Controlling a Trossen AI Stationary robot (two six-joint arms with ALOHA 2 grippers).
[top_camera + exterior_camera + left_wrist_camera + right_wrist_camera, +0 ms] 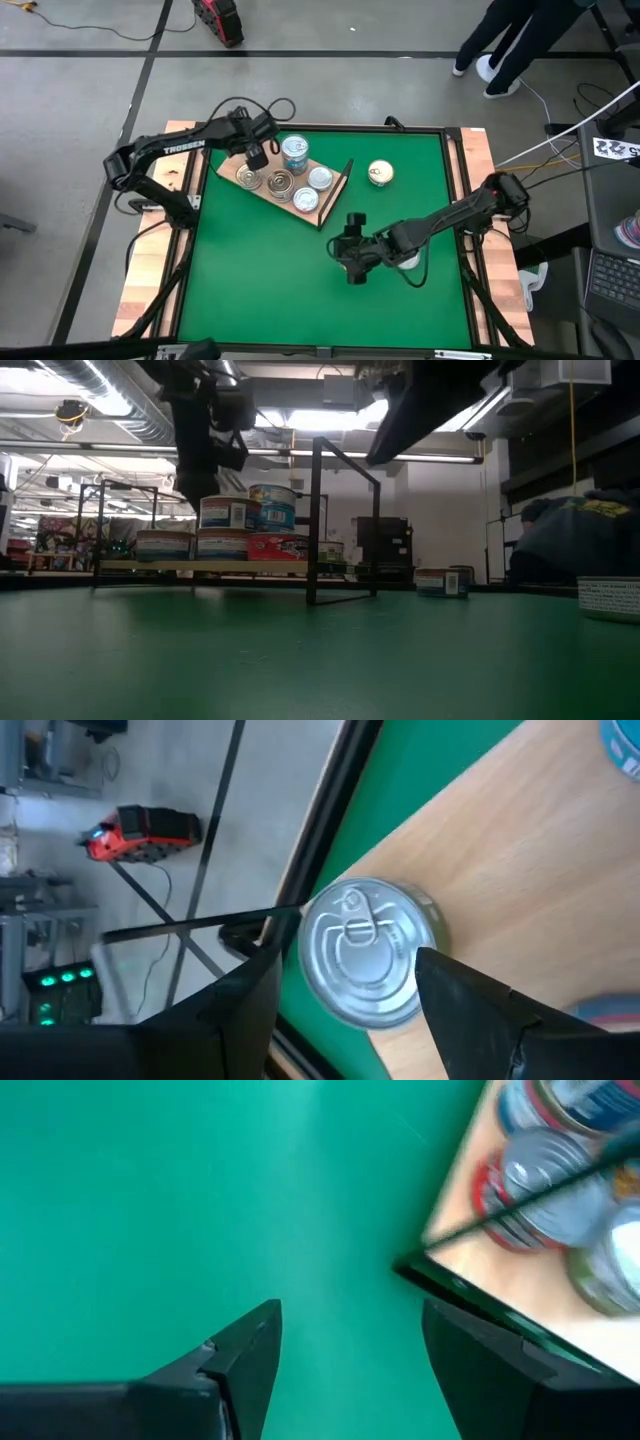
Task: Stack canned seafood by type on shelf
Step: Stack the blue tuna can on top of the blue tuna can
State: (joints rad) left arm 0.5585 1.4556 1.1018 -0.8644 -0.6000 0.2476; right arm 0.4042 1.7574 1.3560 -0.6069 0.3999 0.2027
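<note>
The shelf [262, 190] is a light wooden board with a black wire frame end [337, 190], lying on the green mat. Several flat tins of canned seafood stand on it, among them a teal-labelled one [294, 153] set on another tin [275, 546]. My left gripper [255, 155] hangs open just above a silver-topped tin [365, 965] at the board's far-left corner, one finger on either side and clear of it. My right gripper [345, 1350] is open over bare mat near the wire frame end. A loose tin [380, 173] rests on the mat right of the shelf.
A pale tin [407, 262] sits on the mat under my right arm and shows at the right edge of the low view [610, 598]. Wooden table borders [480, 150] flank the mat. A person's legs [500, 50] stand beyond the far right corner. The mat's near half lies bare but for that pale tin.
</note>
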